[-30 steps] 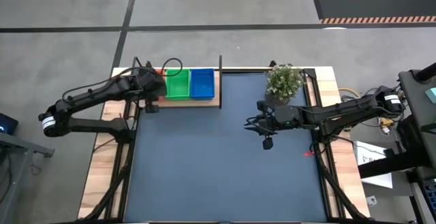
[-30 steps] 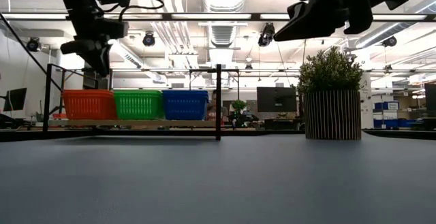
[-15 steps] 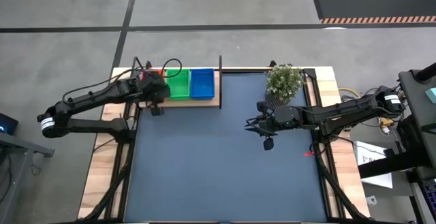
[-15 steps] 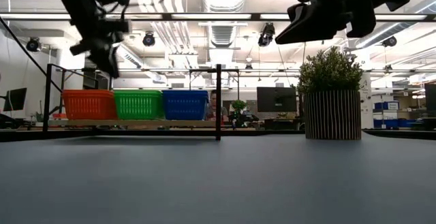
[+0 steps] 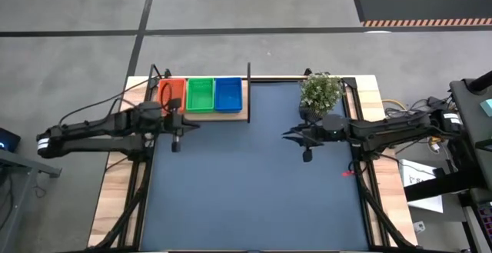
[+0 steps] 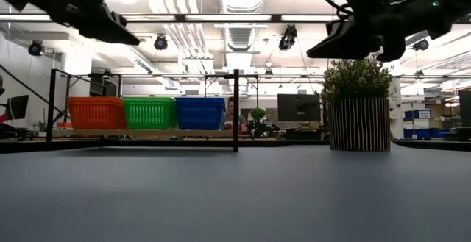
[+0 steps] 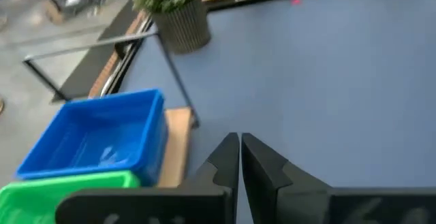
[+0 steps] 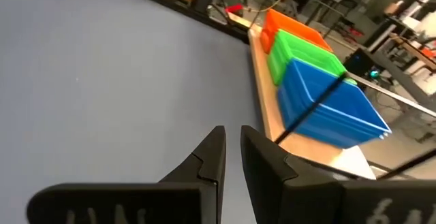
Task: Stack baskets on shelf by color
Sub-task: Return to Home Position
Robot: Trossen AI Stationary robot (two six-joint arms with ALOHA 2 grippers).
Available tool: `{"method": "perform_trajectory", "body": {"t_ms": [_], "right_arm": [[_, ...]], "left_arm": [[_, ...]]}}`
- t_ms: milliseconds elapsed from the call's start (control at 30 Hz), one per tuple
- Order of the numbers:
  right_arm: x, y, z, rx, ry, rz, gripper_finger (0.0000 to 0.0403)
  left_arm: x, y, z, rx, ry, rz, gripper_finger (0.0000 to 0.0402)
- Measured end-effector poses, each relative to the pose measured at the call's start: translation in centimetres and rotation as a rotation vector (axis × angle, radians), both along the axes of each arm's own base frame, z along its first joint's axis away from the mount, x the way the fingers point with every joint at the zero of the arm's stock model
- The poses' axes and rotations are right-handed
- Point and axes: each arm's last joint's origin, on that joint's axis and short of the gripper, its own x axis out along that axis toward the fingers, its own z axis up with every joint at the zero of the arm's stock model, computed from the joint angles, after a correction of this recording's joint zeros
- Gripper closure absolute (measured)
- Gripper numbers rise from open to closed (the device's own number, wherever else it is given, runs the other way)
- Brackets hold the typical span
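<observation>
Red-orange (image 5: 173, 94), green (image 5: 201, 94) and blue (image 5: 227, 94) baskets stand side by side on the light wooden shelf (image 5: 207, 116) at the table's far left. They also show in the low view as red-orange (image 6: 96, 112), green (image 6: 149, 112) and blue (image 6: 199, 112). My left gripper (image 5: 189, 124) hovers shut and empty just off the shelf's near edge, above the mat. Its wrist view shows the blue basket (image 7: 95, 142). My right gripper (image 5: 287, 134) hovers shut and empty above the mat near the potted plant, pointing toward the shelf.
A potted plant (image 5: 320, 91) stands at the far right of the dark blue-grey mat (image 5: 246, 191). A thin black post (image 5: 248, 91) rises at the shelf's right end. The mat between and in front of the arms is bare.
My left gripper has drawn back from above the red-orange basket toward the table's near edge, off the shelf, leaving the basket uncovered on the shelf. My right gripper has shifted a little toward the table's right edge.
</observation>
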Motion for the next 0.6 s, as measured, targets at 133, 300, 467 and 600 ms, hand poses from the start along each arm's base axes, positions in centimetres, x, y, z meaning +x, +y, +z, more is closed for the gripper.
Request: {"method": "perform_trajectory", "body": {"t_ms": [133, 300, 467, 600], "right_arm": [[-1.6, -0.1, -0.3, 0.002, -0.033, -0.011, 0.0365], [-3.7, -0.1, -0.7, 0.023, -0.091, -0.027, 0.0365], [-5.5, 0.0, -1.0, 0.02, -0.158, -0.034, 0.0365], [-6.7, 0.1, -1.1, 0.009, -0.215, -0.032, 0.0365]], "left_arm": [[-0.5, -0.6, -1.8, 0.009, -0.063, -0.033, 0.0401], [-1.4, -0.8, -3.5, 0.011, -0.085, -0.035, 0.0401], [-2.3, -1.0, -4.7, -0.023, -0.143, -0.043, 0.0401], [-3.0, -1.2, -6.2, -0.048, -0.168, -0.067, 0.0402]]}}
